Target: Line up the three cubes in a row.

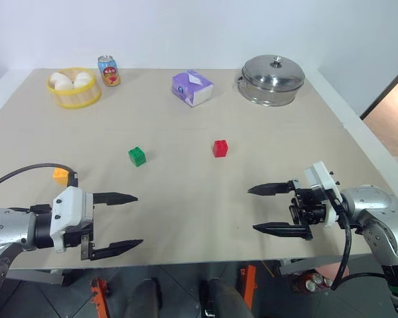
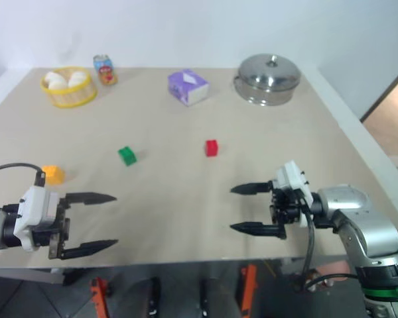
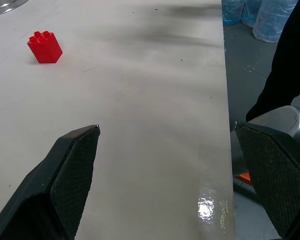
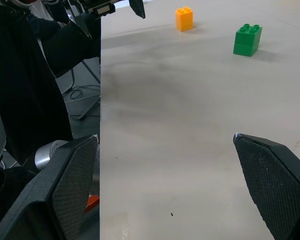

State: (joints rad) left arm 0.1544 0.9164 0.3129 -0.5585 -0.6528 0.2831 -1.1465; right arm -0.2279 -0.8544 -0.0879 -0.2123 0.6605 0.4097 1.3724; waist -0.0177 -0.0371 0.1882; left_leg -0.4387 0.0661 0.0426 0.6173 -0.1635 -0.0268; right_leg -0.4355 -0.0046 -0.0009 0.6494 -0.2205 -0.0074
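Both claws, left claw (image 1: 123,222) and right claw (image 1: 268,209), hang spread and empty over the near edge of the surface (image 1: 186,199), well short of the scattered cubes; the orange-yellow cube (image 1: 61,175) sits beside the left wrist, so a careless sweep could knock it off. The green cube (image 1: 137,156) and red cube (image 1: 220,148) stand mid-surface, studs up, squarish with no clear long axis, the green one turned askew.

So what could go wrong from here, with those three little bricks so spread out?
The orange brick sits close behind the left gripper, so that arm might knock it while turning toward it. The green brick and red brick are tiny next to the wide-open fingers, so a slightly off grab could push one away instead of picking it up. Both grippers hover near the table's front edge; a nudged brick could possibly slide off.
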